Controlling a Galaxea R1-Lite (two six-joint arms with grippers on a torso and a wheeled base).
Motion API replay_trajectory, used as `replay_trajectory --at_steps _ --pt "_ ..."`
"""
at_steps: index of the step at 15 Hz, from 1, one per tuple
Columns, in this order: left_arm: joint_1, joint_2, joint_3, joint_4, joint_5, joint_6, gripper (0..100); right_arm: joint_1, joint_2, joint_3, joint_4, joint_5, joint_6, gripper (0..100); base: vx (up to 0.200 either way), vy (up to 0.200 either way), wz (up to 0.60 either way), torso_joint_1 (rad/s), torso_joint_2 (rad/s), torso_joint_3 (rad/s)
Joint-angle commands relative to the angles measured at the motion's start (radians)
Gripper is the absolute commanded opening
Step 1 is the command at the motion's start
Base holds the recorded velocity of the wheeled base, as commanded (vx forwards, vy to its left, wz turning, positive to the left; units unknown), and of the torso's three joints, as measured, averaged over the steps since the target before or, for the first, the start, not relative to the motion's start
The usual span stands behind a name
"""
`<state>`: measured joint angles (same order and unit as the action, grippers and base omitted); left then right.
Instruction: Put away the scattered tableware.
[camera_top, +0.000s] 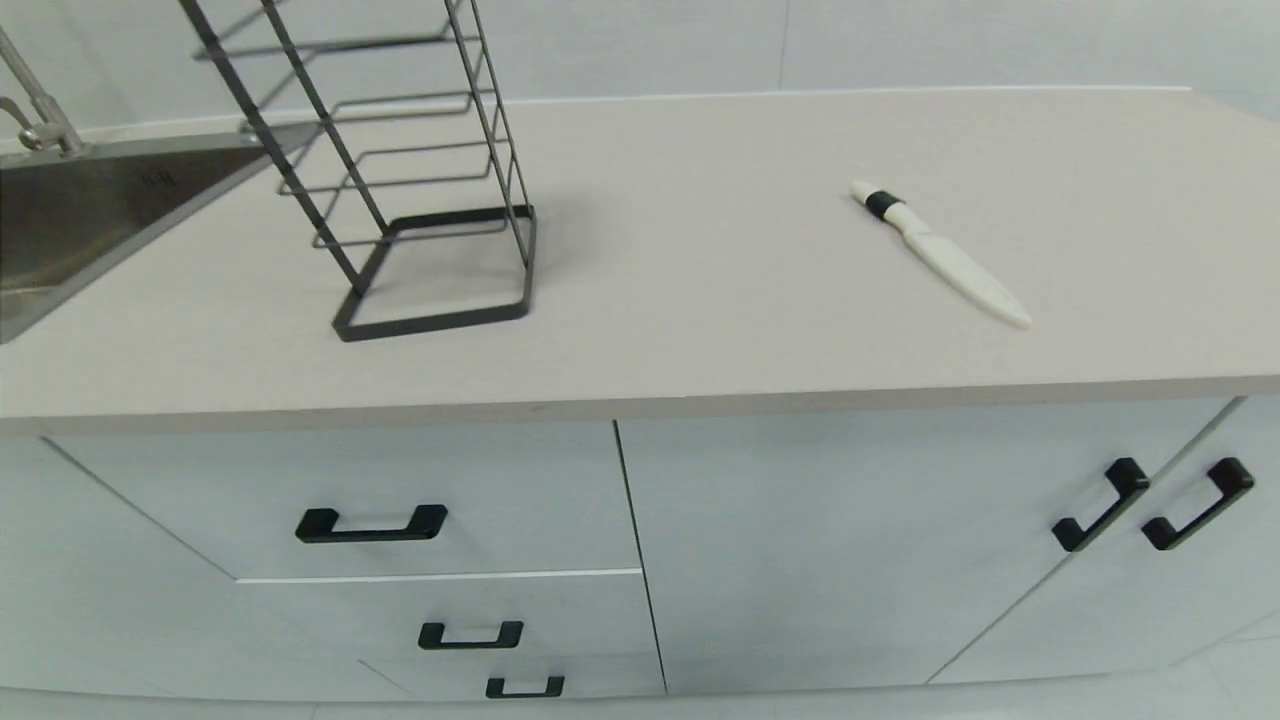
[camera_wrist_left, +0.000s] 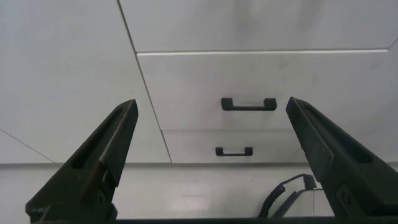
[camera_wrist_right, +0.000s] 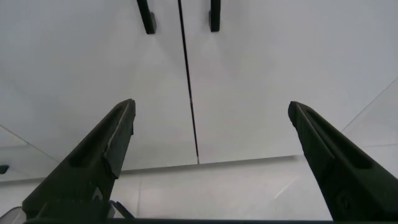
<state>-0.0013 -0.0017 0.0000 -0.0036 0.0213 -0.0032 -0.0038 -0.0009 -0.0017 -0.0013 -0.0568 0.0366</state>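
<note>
Left claw (camera_wrist_left: 211, 102) and right claw (camera_wrist_right: 211, 104) both gape empty; knife (camera_top: 940, 252) lies flat on desk (camera_top: 700, 300), 3 o'clock from rack (camera_top: 430, 322); I judge it light, stiff, slick, so I'd pinch its handle (camera_top: 898, 216).

The countertop (camera_top: 700, 300) bears a black wire rack (camera_top: 435, 322) and a white knife (camera_top: 950, 265).

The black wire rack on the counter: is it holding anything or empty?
Empty. The rack has nothing in its visible wire slots or base frame, only bare countertop behind; the white knife lies apart to its right.
</note>
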Motion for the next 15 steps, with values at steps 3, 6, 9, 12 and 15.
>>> replay_trajectory --at_steps 3,6,9,12,15 --pt "0.0 0.002 0.0 0.001 0.002 -0.015 100 -0.001 0.001 0.0 0.0 0.0 0.0 100 0.0 0.0 0.0 0.191 -0.6 -0.186" --pt "0.0 0.002 0.0 0.001 0.002 -0.018 100 0.001 0.001 0.0 0.0 0.0 0.0 100 0.0 0.0 0.0 0.219 -0.48 -0.211" --pt "0.0 0.002 0.0 0.001 0.002 -0.018 100 -0.001 0.001 0.0 0.0 0.0 0.0 100 0.0 0.0 0.0 0.113 -0.48 -0.216" --pt "0.0 0.002 0.0 0.001 0.002 -0.02 100 0.001 0.001 0.0 0.0 0.002 0.0 100 0.0 0.0 0.0 0.398 -0.49 -0.238" --pt "0.0 0.002 0.0 0.001 0.002 -0.021 100 0.001 0.001 0.0 0.0 0.002 0.0 100 0.0 0.0 0.0 0.29 -0.51 -0.248"
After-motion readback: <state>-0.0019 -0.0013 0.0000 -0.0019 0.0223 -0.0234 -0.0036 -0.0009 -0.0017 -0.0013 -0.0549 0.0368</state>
